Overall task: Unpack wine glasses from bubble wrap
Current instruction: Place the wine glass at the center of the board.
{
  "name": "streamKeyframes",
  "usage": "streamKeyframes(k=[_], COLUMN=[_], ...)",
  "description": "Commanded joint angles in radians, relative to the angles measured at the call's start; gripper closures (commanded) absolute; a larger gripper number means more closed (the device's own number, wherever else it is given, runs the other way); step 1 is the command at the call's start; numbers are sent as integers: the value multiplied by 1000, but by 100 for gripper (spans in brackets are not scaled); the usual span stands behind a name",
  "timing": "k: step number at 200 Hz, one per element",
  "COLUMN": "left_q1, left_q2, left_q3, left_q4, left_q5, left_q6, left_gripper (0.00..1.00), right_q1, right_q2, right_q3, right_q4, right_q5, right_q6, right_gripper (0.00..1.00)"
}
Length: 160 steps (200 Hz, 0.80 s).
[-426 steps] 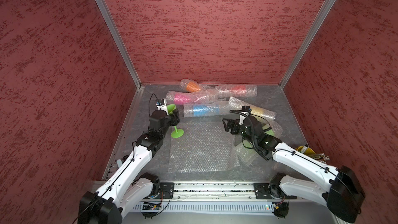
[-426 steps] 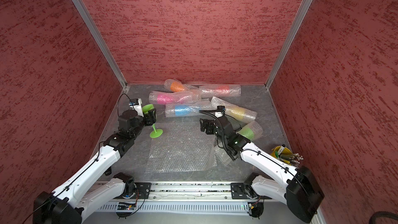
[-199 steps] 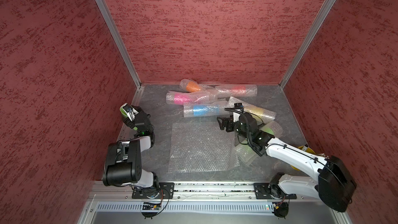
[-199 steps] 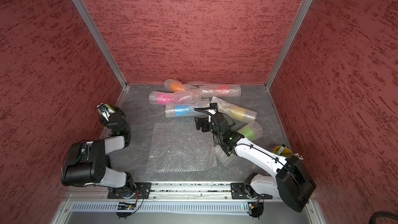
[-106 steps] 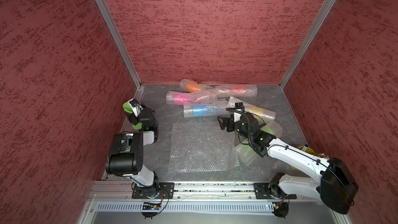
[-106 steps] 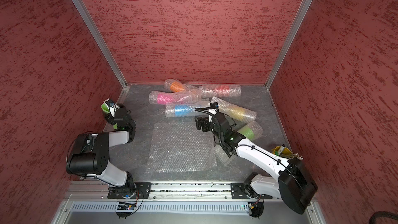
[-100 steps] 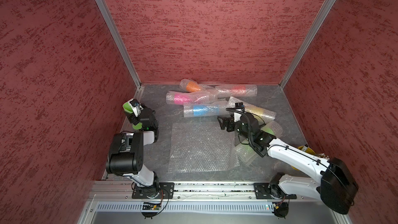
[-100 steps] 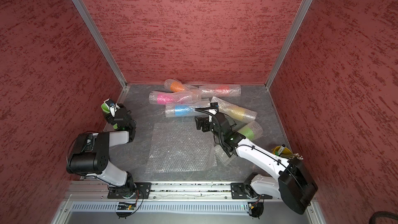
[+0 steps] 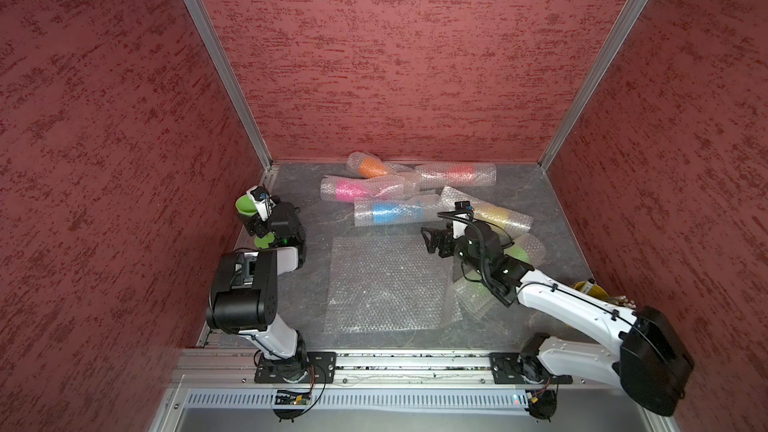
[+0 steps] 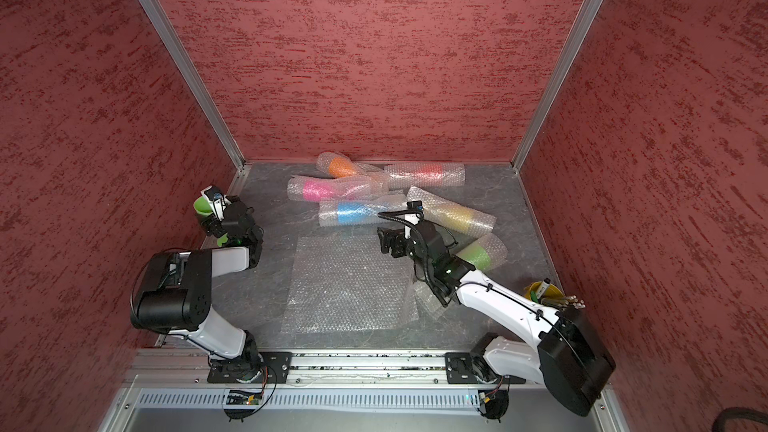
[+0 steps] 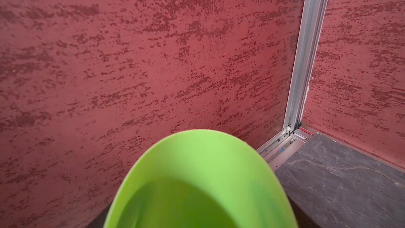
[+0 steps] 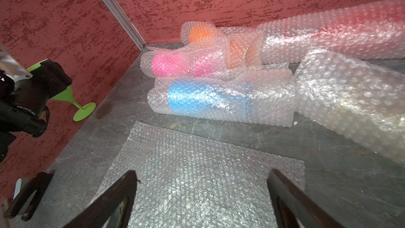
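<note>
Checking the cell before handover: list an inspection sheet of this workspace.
Surface: grey, veined table.
Job's things: bare green goblet tilted at the left tool; six wrapped goblets: orange, red, pink, blue, yellow, second green; flat sheet spread out; crumpled sheet under the right arm.
Clutter: yellow holder with sticks near the right arm's base.
Tools: right tool open, empty, over the flat sheet; left tool holding the bare goblet.
Cables: black cable looped over the right wrist.
Surroundings: red textured walls, aluminium corner posts.
</note>
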Motion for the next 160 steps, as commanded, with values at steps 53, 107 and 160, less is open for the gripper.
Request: streamKeyframes(k=[53, 107, 160], left_q1=[11, 25, 12], left_q2=[26, 32, -32], left_q3=[30, 3, 35], left_q4=[-40, -26, -137], left_q5=[-36, -35, -17], left_q6=[-7, -15, -32], left_gripper=[11, 11, 10], right_q1=[-5, -4, -4], right_q2=[-35, -56, -61], right_q3=[-5, -13, -7], right_q4=[20, -2, -9], right_q5=[13, 25, 23], right_q6=[-4, -5, -6], right_gripper=[5, 5, 5])
